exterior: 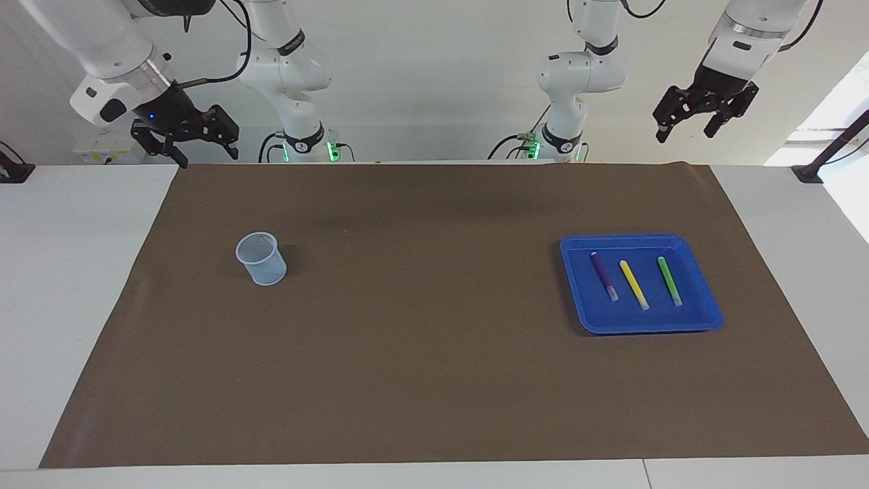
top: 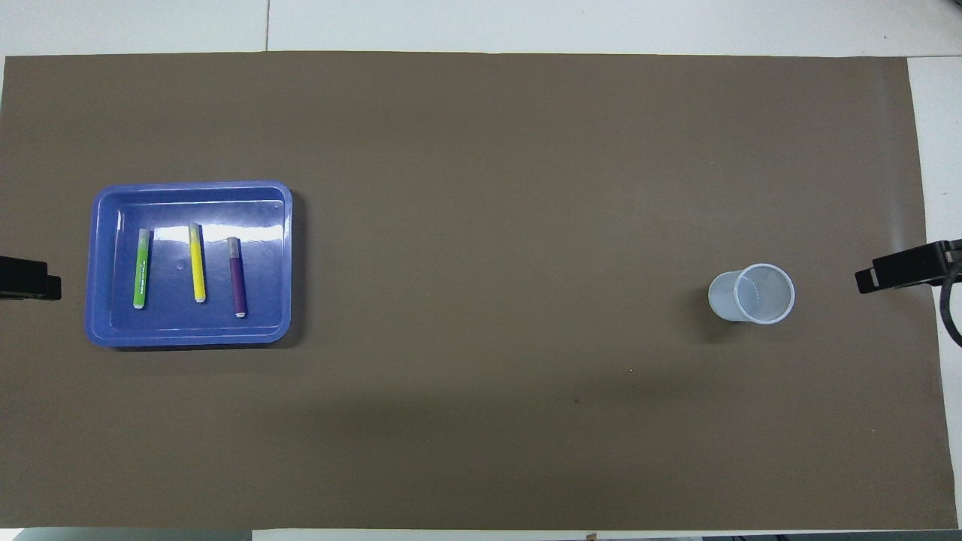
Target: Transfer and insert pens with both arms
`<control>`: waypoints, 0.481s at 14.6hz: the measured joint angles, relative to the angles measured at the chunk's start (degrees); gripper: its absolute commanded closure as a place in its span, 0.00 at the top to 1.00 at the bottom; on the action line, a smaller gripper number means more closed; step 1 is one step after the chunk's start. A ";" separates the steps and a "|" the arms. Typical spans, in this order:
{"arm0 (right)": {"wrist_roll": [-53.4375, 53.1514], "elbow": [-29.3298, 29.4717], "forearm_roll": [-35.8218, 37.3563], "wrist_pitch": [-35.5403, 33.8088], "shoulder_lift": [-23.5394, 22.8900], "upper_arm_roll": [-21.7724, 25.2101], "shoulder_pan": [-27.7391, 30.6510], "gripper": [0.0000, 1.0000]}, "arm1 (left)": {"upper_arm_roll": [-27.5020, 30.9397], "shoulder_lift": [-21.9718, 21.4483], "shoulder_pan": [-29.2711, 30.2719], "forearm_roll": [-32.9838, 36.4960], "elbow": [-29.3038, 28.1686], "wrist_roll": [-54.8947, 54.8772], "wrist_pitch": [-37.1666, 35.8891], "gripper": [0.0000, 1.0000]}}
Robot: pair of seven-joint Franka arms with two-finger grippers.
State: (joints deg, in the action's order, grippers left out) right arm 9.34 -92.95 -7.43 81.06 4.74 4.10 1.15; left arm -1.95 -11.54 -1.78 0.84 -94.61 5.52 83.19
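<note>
So: both grippers up in the air, fingers spread, nothing held. Left gripper (exterior: pixel 687 129) hangs high over the table edge at the left arm's end. Right gripper (exterior: pixel 208 153) hangs over the middle of the mat's edge at the right arm's end; in the overhead view only its black tip (top: pixel 898 269) pokes in beside the cup.

Pens all lie flat in the blue tray (exterior: pixel 706 319), which sits on the brown mat (exterior: pixel 421 353) toward the left arm's end. They lie side by side, apart from each other, roughly parallel, pale ends pointing away from the robots. Order from the table's middle outward: purple pen (exterior: pixel 603 275), yellow pen (exterior: pixel 633 284), green pen (exterior: pixel 669 280). Green pen has a line of small print along the barrel, too small to read.

Clear plastic cup (exterior: pixel 261 259) stands upright on the mat toward the right arm's end, well apart from the tray, with no pen in it. No brand or label readable on the tray or cup.
</note>
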 measured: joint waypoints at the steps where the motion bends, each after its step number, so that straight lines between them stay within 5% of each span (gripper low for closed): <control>1: 0.14 0.00 -0.36 0.00 0.00 0.03 -0.01 1.00 | 0.00 0.00 0.00 0.00 0.00 0.00 0.00 1.00; 7: 5.98 -0.01 -0.40 -2.37 0.06 0.19 2.16 1.00 | 0.00 0.00 0.00 0.00 0.00 0.00 0.00 1.00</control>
State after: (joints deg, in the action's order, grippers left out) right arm 15.32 -92.96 -7.83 78.69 4.80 4.29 3.32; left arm -1.95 -11.54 -1.78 0.84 -94.61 5.52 83.19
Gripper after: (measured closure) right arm 0.000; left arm 0.000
